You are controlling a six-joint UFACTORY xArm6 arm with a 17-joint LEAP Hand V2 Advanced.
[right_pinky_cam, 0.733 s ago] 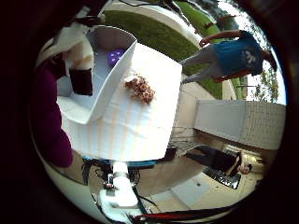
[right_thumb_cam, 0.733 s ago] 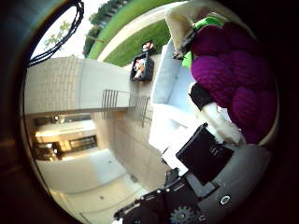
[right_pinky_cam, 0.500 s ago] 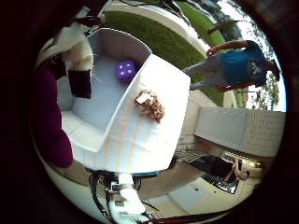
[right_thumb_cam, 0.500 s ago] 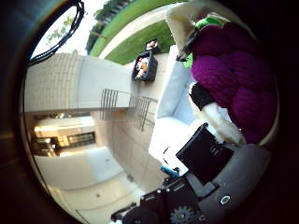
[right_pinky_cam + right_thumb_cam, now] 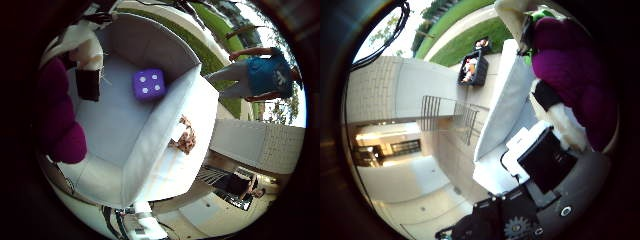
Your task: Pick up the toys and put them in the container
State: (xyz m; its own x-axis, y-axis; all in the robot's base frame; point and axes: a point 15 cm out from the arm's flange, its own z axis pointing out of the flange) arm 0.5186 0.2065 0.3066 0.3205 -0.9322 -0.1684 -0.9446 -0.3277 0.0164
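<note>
My hand [image 5: 550, 165] is shut on a purple plush toy [image 5: 570, 70], with white and black fingers [image 5: 88, 82] curled against it. The little finger side palm view shows the plush [image 5: 55, 110] over one end of a grey open container [image 5: 150, 150]. A purple die with white dots [image 5: 148, 84] lies on the container's floor. A small brown toy [image 5: 184, 137] lies on the white table [image 5: 205, 100], just outside the container's long wall.
The table stands outdoors beside grass [image 5: 190, 45]. In the thumb side palm view a black crate with several toys [image 5: 473, 68] sits on the ground away from the table, with a building and a metal railing behind it.
</note>
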